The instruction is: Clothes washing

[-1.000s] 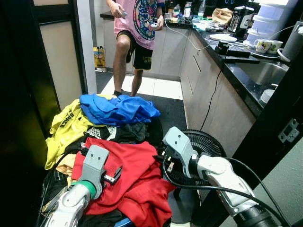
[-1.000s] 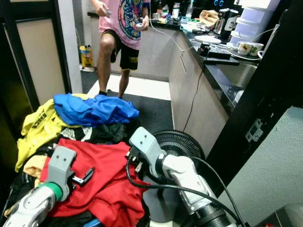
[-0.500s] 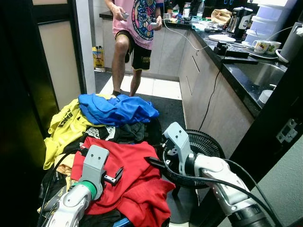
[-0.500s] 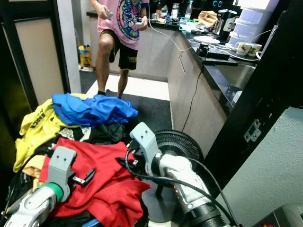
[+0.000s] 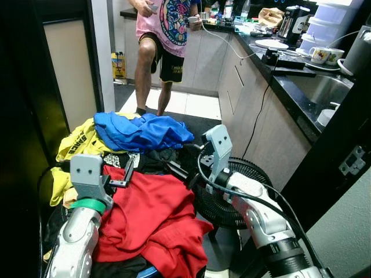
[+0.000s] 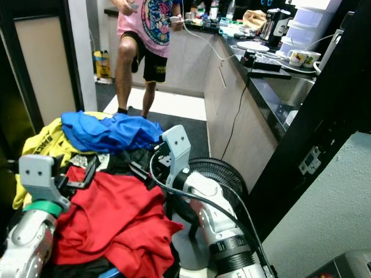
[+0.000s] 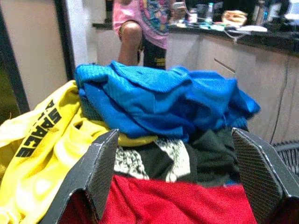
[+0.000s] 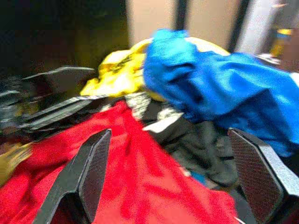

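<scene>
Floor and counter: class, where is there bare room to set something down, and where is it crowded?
Free: the dark mat between the clothes pile and the cabinets, and the white tiles beside the person. Crowded: the counter.

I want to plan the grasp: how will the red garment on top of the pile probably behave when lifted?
The red garment lies crumpled in soft folds, so it will likely be floppy and drape down. It spreads over other clothes and hangs off the pile's edge, so it may drag neighbours along. It looks like thin cloth, probably light.

Clothes pile in front, fan right of it, person behind.
</scene>
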